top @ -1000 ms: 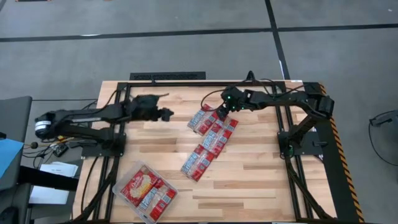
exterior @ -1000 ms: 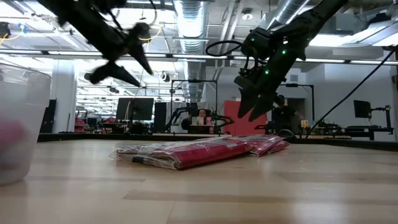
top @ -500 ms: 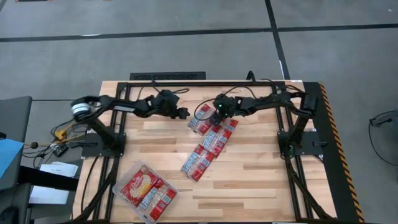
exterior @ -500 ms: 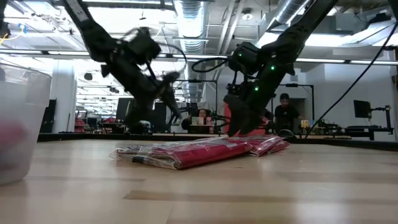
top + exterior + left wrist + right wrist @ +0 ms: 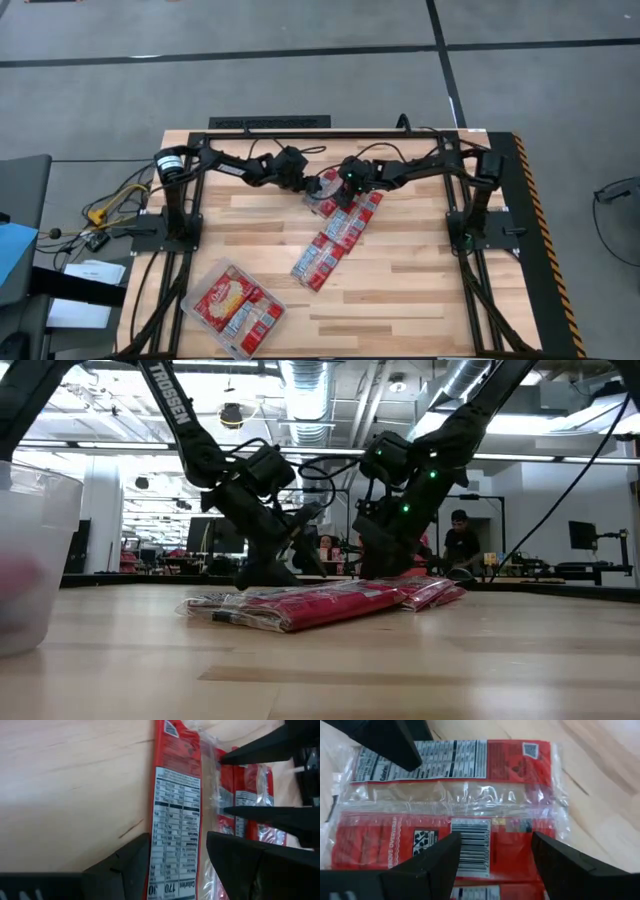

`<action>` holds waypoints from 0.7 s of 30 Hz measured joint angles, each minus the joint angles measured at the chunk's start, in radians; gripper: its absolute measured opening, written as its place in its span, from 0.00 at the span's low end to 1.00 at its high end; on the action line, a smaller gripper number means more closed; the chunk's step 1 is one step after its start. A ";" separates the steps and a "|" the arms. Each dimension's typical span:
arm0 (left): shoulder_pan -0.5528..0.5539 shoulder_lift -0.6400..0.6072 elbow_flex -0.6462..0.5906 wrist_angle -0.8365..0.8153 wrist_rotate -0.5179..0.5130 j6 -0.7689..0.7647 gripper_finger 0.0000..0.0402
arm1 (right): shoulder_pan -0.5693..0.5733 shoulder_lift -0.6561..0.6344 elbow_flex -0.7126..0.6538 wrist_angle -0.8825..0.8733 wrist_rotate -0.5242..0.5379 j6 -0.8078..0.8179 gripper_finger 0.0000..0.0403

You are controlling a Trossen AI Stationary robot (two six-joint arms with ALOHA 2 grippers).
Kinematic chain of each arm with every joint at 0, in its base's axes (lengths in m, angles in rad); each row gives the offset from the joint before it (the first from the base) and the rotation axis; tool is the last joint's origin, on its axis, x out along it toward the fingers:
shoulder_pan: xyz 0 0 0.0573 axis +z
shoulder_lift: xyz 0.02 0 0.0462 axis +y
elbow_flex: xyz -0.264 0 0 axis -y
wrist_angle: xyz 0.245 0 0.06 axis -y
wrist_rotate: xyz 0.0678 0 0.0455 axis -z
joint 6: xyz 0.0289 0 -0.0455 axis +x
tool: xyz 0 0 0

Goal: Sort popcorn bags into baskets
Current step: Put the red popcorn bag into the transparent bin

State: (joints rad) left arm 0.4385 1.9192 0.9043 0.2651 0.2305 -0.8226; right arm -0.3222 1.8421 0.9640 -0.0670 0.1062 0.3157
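Red popcorn packets with white panels lie flat in a slanting row on the wooden table: a far group (image 5: 322,192), a middle group (image 5: 352,218) and a near group (image 5: 318,262). More packets lie in the clear tray (image 5: 200,286) by the near left corner. My left gripper (image 5: 305,180) (image 5: 178,840) is open and low over the far group, its fingers standing either side of a packet's nutrition panel (image 5: 175,815). My right gripper (image 5: 341,184) (image 5: 496,837) is open over the same group from the other side, straddling a packet's barcode (image 5: 470,845). My left gripper comes down slanting from the table's left, with the nutrition-label packet (image 5: 172,870) between its open fingers; I cannot tell whether a fingertip touches it. My right gripper slants down from the right over the barcode packet (image 5: 490,865); I cannot tell whether it touches.
The two grippers face each other closely over the far group; each shows in the other's wrist view. The tray's wall (image 5: 35,560) stands at the left in the low view. Bare wood lies around the packet row. A person sits in the room beyond the table.
My left gripper has swung from the far left part of the table toward the right and come down at the far packet group. My right gripper has moved left and down onto the same group. The packets have kept their places.
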 joint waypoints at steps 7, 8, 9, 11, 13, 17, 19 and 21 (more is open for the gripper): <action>-0.009 0.010 0.012 -0.006 0.025 0.019 0.48 | 0.019 0.067 0.008 0.050 -0.021 -0.007 0.67; -0.009 0.010 0.012 -0.008 0.035 0.019 0.48 | 0.022 0.070 0.010 0.059 -0.024 -0.007 0.67; -0.008 0.010 0.012 -0.010 0.045 0.021 0.47 | 0.024 0.072 0.015 0.061 -0.027 -0.008 0.67; -0.011 0.011 0.012 -0.018 0.057 0.027 0.44 | 0.026 0.073 0.031 0.062 -0.033 -0.023 0.67; -0.012 0.011 0.013 -0.020 0.065 0.029 0.38 | 0.026 0.076 0.051 0.054 -0.038 -0.037 0.67; -0.012 0.011 0.014 -0.019 0.107 0.036 0.21 | 0.026 0.080 0.094 0.010 -0.043 -0.059 0.67; -0.012 0.006 0.012 -0.022 0.131 0.023 0.09 | 0.026 0.077 0.116 -0.027 -0.042 -0.070 0.67; -0.015 0.000 0.011 -0.023 0.141 0.001 0.03 | 0.027 0.057 0.134 -0.074 -0.040 -0.097 0.67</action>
State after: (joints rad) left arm 0.4236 1.9190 0.9154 0.2417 0.3717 -0.8218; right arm -0.2955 1.8990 1.0975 -0.1412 0.0664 0.2188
